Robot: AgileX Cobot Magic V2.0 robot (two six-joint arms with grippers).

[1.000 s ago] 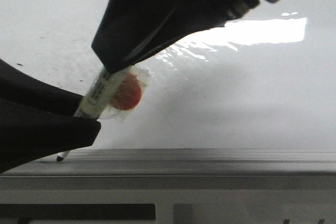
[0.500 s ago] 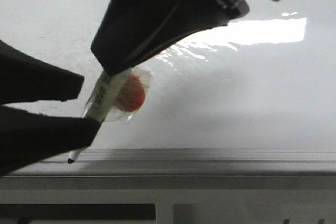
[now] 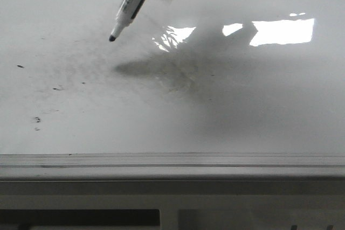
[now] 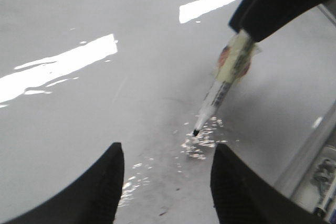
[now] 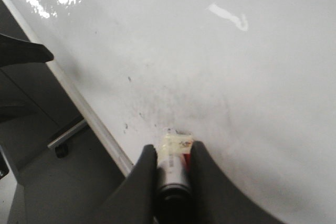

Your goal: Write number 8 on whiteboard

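The whiteboard (image 3: 242,106) fills the front view, with faint grey smudges and a bright glare (image 3: 283,30). No number 8 shows on it, only small ink specks. A white marker (image 3: 133,1) with a black tip slants in from the top, its tip a little above the board and apart from its shadow. My right gripper (image 5: 173,149) is shut on the marker (image 5: 175,167), which has tape and a red patch on it. My left gripper (image 4: 168,150) is open and empty over the board, near the marker's tip (image 4: 195,132). Neither gripper shows in the front view.
A grey metal ledge (image 3: 172,166) runs along the board's near edge. Ink specks (image 3: 36,119) lie at the board's left. In the left wrist view another pen (image 4: 323,198) lies beyond the ledge. The floor and a caster (image 5: 62,150) show past the board's edge.
The right gripper has carried the marker up and away from the ledge, out over the board. Both grippers have left the front view; the left one had opened beside the marker.
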